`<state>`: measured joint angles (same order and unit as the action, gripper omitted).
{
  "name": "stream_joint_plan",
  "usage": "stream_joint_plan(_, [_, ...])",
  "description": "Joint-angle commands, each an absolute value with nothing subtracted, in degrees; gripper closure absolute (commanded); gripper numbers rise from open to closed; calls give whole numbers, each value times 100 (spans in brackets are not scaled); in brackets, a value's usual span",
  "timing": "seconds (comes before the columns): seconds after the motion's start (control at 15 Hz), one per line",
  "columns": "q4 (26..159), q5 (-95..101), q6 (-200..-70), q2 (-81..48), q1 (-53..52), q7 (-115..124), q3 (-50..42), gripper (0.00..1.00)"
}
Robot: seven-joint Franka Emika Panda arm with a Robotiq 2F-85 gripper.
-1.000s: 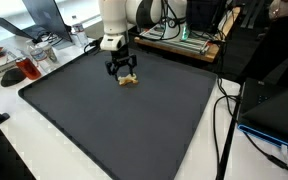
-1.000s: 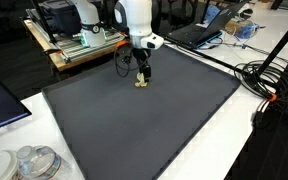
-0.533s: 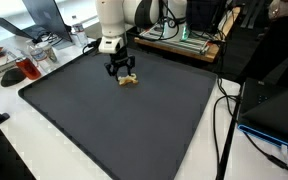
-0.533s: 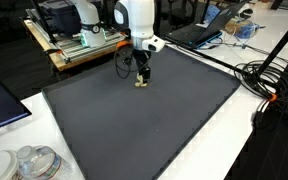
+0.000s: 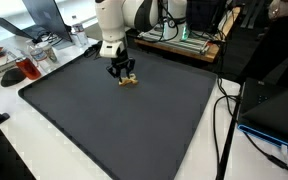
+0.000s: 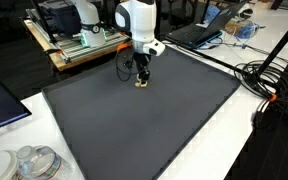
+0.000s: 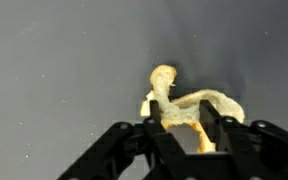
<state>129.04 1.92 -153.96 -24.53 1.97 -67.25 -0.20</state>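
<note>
Pale tan twisted scrap [image 7: 189, 103]: lies on the mat between the gripper's two fingers. A knobbed end points away from the wrist camera and a curved limb bends off to one side. It is seen just under the gripper in both exterior views [image 5: 130, 82] [image 6: 141, 85].
Black two-finger gripper [image 7: 189, 125]: points straight down at the mat [image 5: 123, 72] [image 6: 142, 77], jaws drawn in narrow, one finger on either side of the scrap's middle. Whether the pads actually press it cannot be told.
White robot arm [image 5: 112, 20]: bends down over the scrap from the mat's far side [image 6: 136, 18].
Dark grey rectangular mat [image 5: 124, 130]: covers most of the tabletop [image 6: 144, 130]. The scrap sits on its far part, well apart from the near edge.
White table [image 5: 4, 135]: shows as a rim around the mat.
Wooden bench with equipment [image 6: 79, 48]: stands behind the arm.
Black cables [image 6: 269, 80]: trail beside the mat — off its edge, on the table.
Clear plastic containers [image 6: 29, 163]: near corner, well apart from the gripper.
</note>
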Motion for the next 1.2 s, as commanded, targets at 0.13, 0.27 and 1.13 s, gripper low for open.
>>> stream_joint_plan(0.13, [12741,450,-15156,-2510,358,-6508,123,98])
stream_joint_plan(0.27, [12721,407,-15124,-2514,386,-6507,151,100])
stream_joint_plan(1.13, [12746,305,-15001,-2449,507,-6201,279,99])
